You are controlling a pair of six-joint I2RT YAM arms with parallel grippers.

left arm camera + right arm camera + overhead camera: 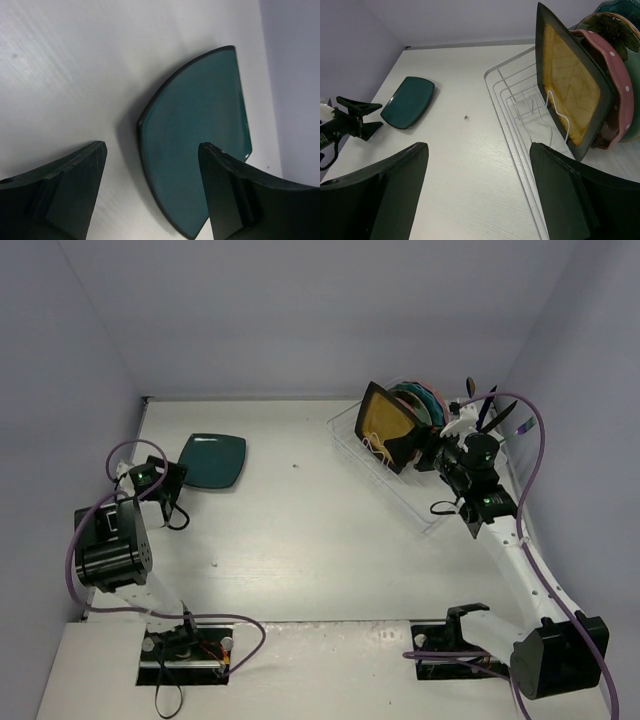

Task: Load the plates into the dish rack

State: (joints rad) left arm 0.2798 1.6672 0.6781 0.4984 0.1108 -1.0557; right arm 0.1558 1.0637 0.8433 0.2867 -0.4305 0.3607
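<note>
Left fingers wide at rim of flat dark teal plate. Risk: thin glossy edge slips from pinch (fingertips may scrape worktop). Right fingers wide, empty.

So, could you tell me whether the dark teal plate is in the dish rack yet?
Out: the dark teal plate lies flat on the table, well apart from the dish rack.
</note>
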